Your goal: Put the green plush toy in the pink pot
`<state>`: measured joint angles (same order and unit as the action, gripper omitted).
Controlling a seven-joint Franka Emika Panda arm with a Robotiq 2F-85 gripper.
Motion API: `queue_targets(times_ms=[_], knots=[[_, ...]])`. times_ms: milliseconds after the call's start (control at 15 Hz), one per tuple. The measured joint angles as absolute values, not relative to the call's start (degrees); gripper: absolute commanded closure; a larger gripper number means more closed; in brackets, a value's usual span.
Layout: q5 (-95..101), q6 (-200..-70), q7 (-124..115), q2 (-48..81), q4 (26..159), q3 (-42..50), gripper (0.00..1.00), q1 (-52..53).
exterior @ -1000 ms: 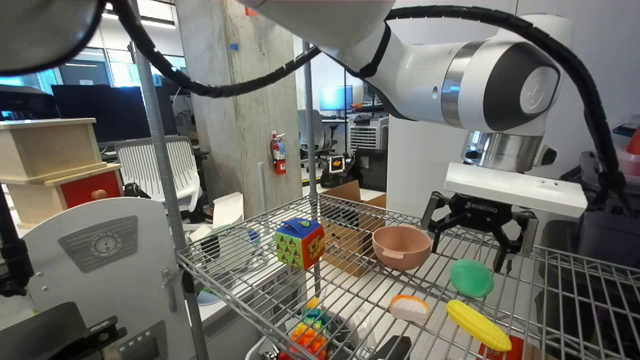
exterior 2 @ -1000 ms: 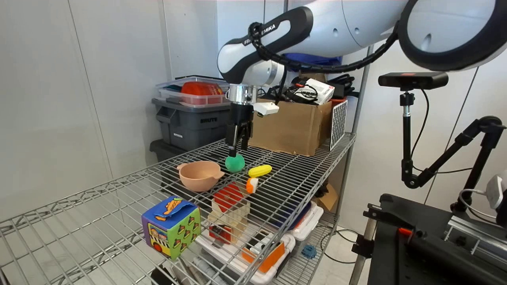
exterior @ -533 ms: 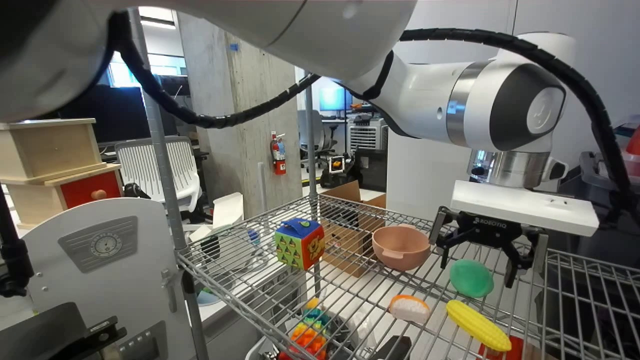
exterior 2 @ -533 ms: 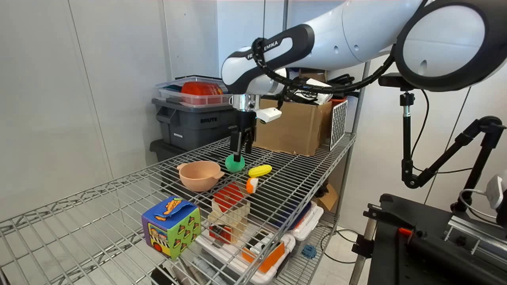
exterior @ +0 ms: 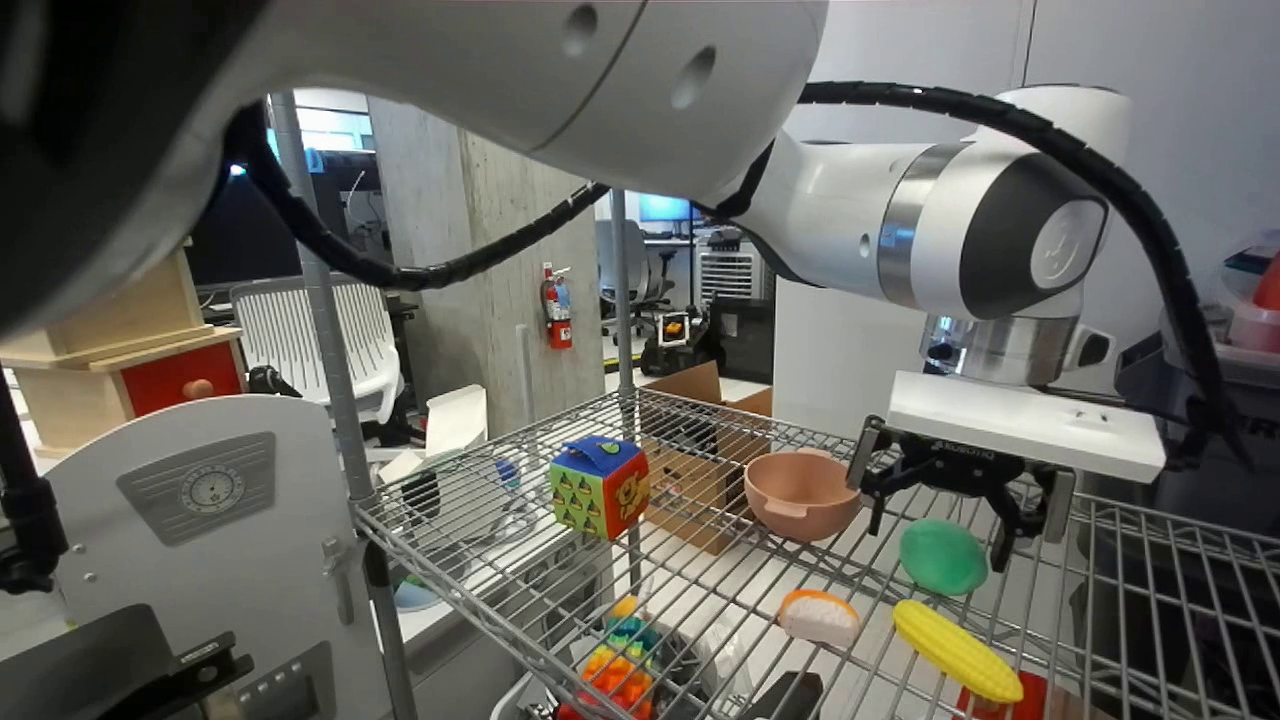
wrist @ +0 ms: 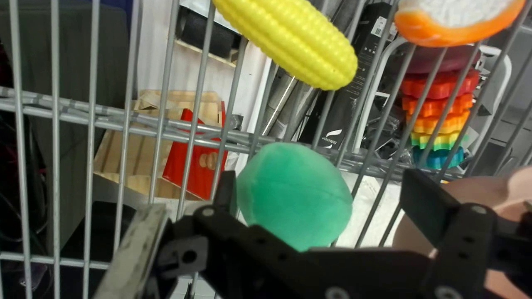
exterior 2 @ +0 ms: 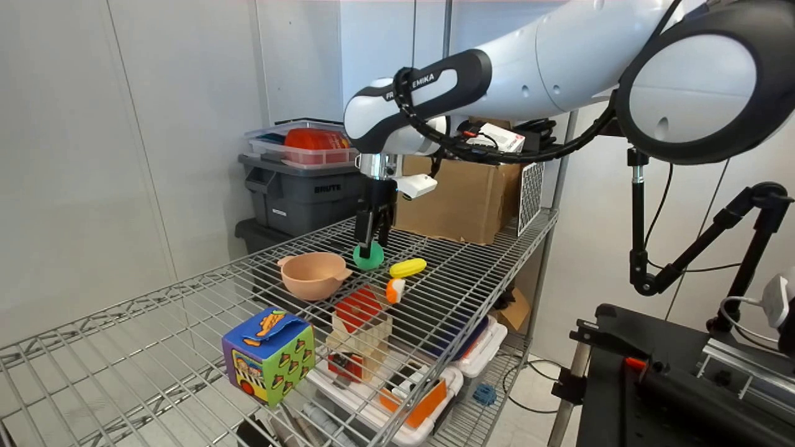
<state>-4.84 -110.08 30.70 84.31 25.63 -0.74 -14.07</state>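
Gripper (exterior: 938, 538) low over wire shelf (wrist: 91, 122), jaws spread wide, gap bigger than green plush toy (wrist: 295, 197). Toy's on the shelf, outside pink pot (exterior: 800, 525), nr it but apart. Wrist view: toy sits btwn the fingers (wrist: 427, 205), much nearer one; can't tell if that one's touching. Other's well off toy & overlaps pot in that view, contact unclear. Yellow corn toy (exterior: 957, 652) nr green one, orange/white pc (exterior: 820, 620) nr corn.
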Motion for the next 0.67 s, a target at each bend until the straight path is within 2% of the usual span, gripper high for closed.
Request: queue_targets(times_ms=[200, 267, 333, 467, 667], knots=[[-4.8, -111.1, 30.8, 84.3, 25.7, -1.1, 0.00, -14.0], [-4.8, -111.6, 30.9, 84.3, 25.7, -1.2, 0.05, -14.0], [-4.8, -112.1, 31.0, 84.3, 25.8, -1.2, 0.26, -14.0], [-4.8, -113.1, 31.2, 84.3, 25.8, -1.2, 0.31, -14.0], [-4.6, -114.7, 31.4, 84.3, 25.9, -1.2, 0.54, -14.0]])
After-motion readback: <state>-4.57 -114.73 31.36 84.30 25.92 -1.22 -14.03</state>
